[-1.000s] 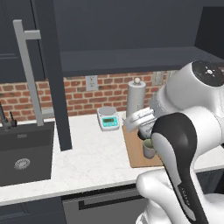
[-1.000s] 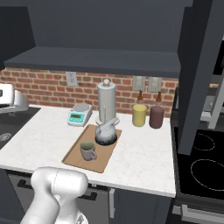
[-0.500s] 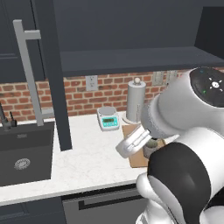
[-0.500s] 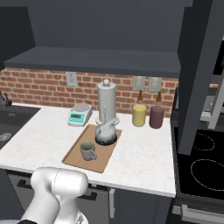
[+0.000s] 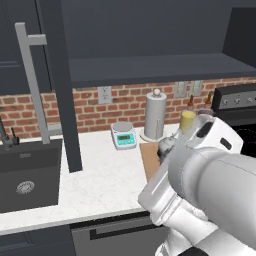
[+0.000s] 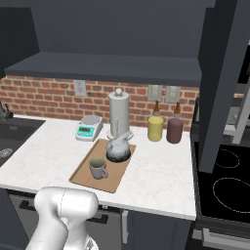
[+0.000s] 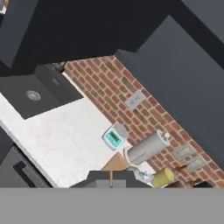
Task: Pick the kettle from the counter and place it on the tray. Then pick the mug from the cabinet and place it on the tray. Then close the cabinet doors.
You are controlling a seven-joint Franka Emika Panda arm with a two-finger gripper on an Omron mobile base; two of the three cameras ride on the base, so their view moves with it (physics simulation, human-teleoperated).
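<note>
Pincer: the gripper [image 7: 110,178] is seen shut, the finger tips pressed together with nothing between them, raised above the counter's front edge.
Tray: the tray [image 6: 83,175] is laid mid-counter, its far end just before the tall grey cylinder [image 6: 118,114].
Kettle: the kettle [image 6: 118,149] is set on the tray's far end, toward the brick wall.
Mug: the mug [image 6: 98,168] is set upright on the tray's near half, about midway across it and apart from the kettle.
Counter: the counter [image 6: 156,176] is also occupied by a scale [image 6: 88,128] and two canisters [image 6: 156,129] near the back edge.
Cabinet doors: the left door [image 5: 62,100] and the right door [image 6: 222,83] are both seen swung open; closing is judged to be all that is left.
Risk, arm: the mug or kettle could be knocked off the tray if the bulky arm is swung low across it on the way to a door.
Risk, contact: a door could be pushed askew, or slipped past, if it is met by the shut finger tips off-centre.
Risk, reach: the right door could be left ajar, since it is hung well aside, over the stove-side edge.
</note>
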